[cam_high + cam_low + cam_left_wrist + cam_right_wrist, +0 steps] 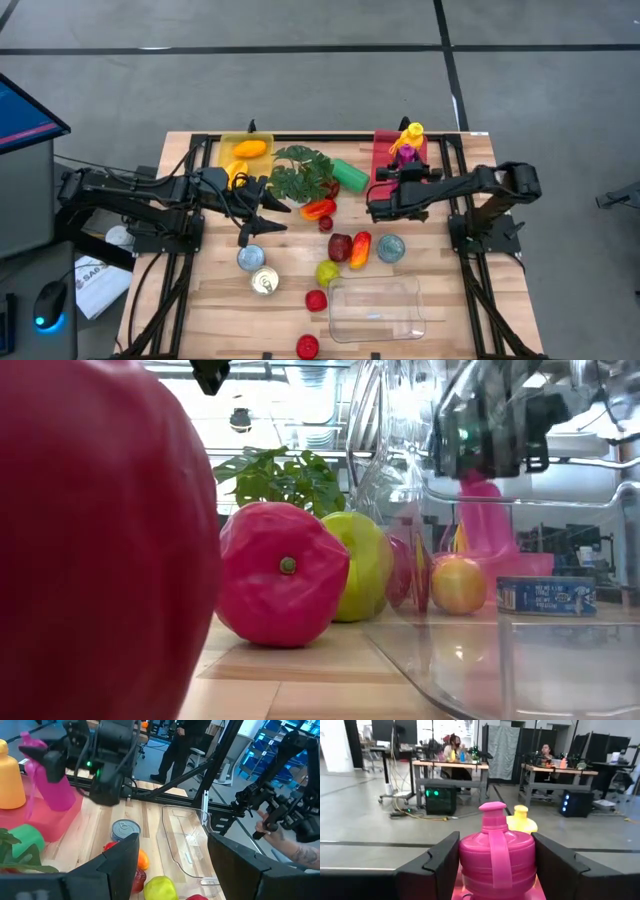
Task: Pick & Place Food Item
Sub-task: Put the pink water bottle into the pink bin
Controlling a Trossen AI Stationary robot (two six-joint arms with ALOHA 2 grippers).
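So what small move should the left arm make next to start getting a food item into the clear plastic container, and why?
Probably lower the left end effector toward the red and orange pepper just beyond its tips. Its fingers stand open and empty above the wooden table, and the clear plastic container holds nothing yet. The right end effector has its fingers around the pink bottle, which is not food.

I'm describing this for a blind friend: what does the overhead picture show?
Two dark robot arms reach inward over a wooden table, the left gripper open and empty, the right gripper around the pink bottle. Between them lie toy foods, cans, a leafy plant and a clear container.
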